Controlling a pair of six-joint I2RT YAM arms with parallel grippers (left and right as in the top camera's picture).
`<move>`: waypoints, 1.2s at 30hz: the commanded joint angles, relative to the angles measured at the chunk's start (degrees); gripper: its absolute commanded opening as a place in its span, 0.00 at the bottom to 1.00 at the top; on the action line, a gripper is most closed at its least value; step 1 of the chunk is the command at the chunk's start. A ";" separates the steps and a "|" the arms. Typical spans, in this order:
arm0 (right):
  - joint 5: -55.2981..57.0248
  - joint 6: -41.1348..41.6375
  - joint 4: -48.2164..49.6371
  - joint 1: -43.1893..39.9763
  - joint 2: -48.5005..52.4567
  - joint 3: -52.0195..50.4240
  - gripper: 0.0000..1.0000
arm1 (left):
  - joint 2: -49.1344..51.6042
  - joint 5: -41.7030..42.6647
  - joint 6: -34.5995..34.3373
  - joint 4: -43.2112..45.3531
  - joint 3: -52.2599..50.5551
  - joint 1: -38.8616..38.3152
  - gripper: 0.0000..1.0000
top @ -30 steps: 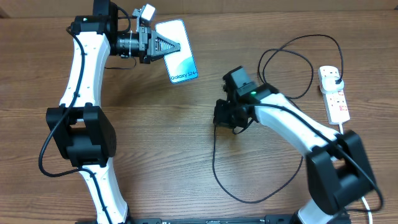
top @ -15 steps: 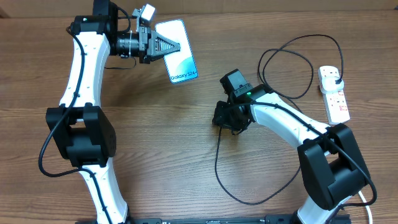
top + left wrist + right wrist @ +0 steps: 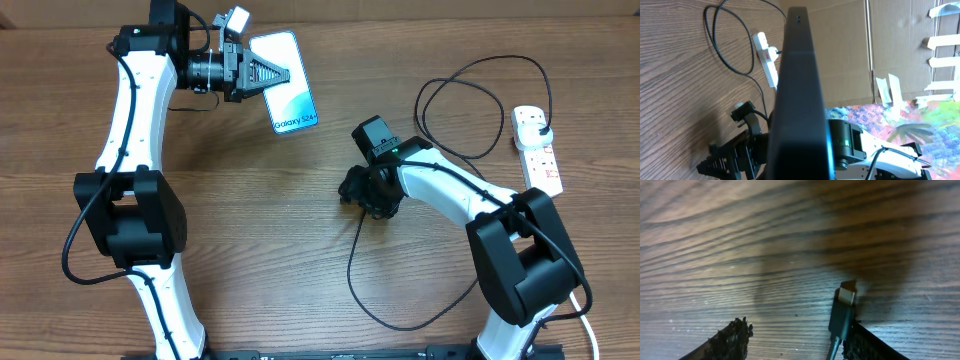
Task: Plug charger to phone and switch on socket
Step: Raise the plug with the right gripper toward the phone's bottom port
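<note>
The charger (image 3: 842, 315): its small metal-tipped plug lies flat on the wood-grain table (image 3: 715, 240), with the thin black cable trailing off. The right gripper (image 3: 797, 339) hangs over it, jaws apart, the tip just beside one ribbed finger and not clamped. Step, as judged: picking up the plug tip. The next move calls for closing squarely on the moulded body. The phone (image 3: 285, 80), a slim glossy slab, is at upper left with the left gripper (image 3: 272, 72) clenched on it. The white socket (image 3: 537, 152) lies far right.

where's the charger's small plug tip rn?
Right wrist view: the thin black cable's small plug tip lies on the wooden table, between the right hand's open fingers, close against one.
</note>
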 commanded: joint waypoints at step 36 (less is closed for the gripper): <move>-1.70 4.37 -0.74 2.60 1.84 0.17 0.04 | -0.59 1.79 -0.79 -1.18 1.18 -0.35 0.04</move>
